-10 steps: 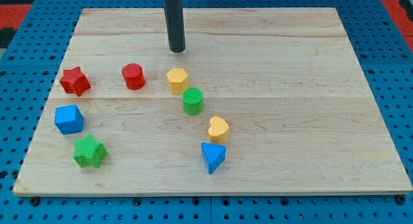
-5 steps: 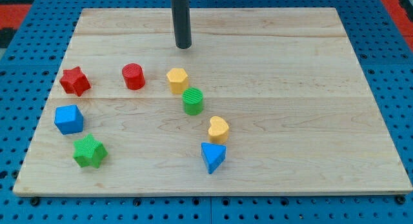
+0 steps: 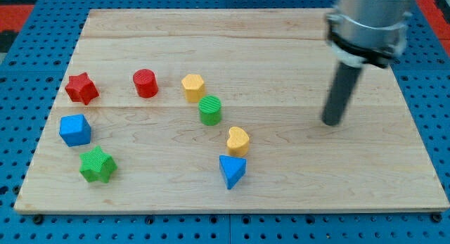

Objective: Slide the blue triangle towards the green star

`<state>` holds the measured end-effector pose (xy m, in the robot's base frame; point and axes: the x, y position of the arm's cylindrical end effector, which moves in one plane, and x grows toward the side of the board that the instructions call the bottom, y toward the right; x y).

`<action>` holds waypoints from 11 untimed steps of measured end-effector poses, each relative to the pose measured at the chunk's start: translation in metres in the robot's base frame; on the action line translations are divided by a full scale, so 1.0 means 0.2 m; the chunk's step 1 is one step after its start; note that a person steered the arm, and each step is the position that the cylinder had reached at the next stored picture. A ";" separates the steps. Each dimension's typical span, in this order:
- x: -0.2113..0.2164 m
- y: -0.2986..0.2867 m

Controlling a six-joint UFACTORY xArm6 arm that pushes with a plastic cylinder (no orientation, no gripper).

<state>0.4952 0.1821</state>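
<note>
Blue pegboard frames the wooden desk point(image 3: 295, 195). No fingers are fitted; my tip point(image 3: 331, 122) is placed right of the blue triangle point(image 3: 231, 171), which should be pushed squarely leftward toward the green star point(image 3: 96, 165), the yellow heart point(image 3: 238, 140) being avoided

Heart block point(image 3: 238, 140) just above triangle point(image 3: 231, 171)
</note>
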 end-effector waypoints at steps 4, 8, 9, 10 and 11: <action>0.41 -0.97; 0.37 -0.78; 0.28 -1.01; 0.30 -1.25; 0.31 -1.36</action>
